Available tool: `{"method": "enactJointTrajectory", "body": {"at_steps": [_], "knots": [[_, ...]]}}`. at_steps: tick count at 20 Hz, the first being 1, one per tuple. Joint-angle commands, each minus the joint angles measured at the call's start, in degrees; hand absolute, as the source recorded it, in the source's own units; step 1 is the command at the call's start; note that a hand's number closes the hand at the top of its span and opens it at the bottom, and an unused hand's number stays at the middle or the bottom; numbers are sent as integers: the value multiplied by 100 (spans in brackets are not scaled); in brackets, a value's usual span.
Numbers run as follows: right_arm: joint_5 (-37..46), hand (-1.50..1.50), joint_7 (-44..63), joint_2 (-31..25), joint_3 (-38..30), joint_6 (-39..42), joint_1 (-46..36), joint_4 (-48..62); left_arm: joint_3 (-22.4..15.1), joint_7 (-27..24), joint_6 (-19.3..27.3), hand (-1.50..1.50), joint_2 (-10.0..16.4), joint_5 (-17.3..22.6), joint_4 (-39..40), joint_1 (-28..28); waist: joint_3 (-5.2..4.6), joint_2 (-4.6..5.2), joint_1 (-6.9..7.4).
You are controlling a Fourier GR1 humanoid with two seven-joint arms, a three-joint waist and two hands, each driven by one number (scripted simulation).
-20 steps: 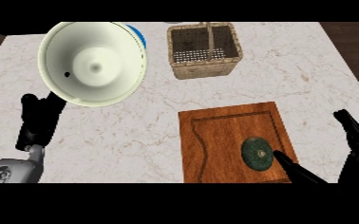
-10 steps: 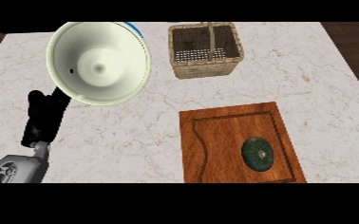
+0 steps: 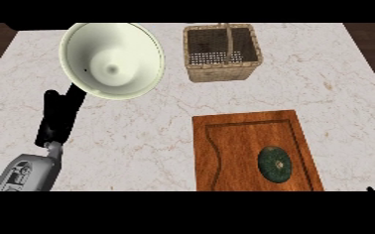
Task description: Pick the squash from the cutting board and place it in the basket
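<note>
Pulled out of view, my right hand has left the squash (image 3: 275, 163) on the board (image 3: 227, 153), well right of my left hand (image 3: 58, 116), which holds the white bowl; the basket (image 3: 222, 73) holds nothing yet.

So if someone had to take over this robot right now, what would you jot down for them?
Left hand: holding the white bowl, fingers up at the view's left, just below it.
Right hand: only a dark sliver at the lower right edge; its state cannot be read.
Squash: lying on the cutting board, toward its near right corner, no hand on it.
Basket: beyond the board's far edge, apart from it, no squash in it.
Done: nothing yet.
Left: grasp the squash, carry it to the basket, set it inside.
</note>
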Motion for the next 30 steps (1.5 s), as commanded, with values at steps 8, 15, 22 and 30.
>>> {"method": "enactJointTrajectory", "body": {"at_steps": [8,15,22,30], "knots": [[642,-150,926,332,168,-341,135,-1170,-82,232,71,0,-281,-274,-18,-180,9,-4,66],[1078,-150,967,542,606,-754,-825,44,55,215,-130,0,-301,-311,136,-275,14,5,105],[1470,-150,1158,721,1030,-705,-1289,509,144,304,-192,0,-402,-443,-204,-89,17,-4,121],[1813,-150,1588,1014,1010,-378,-2201,908,500,-43,-410,0,-580,-597,332,-165,16,4,113]]}}
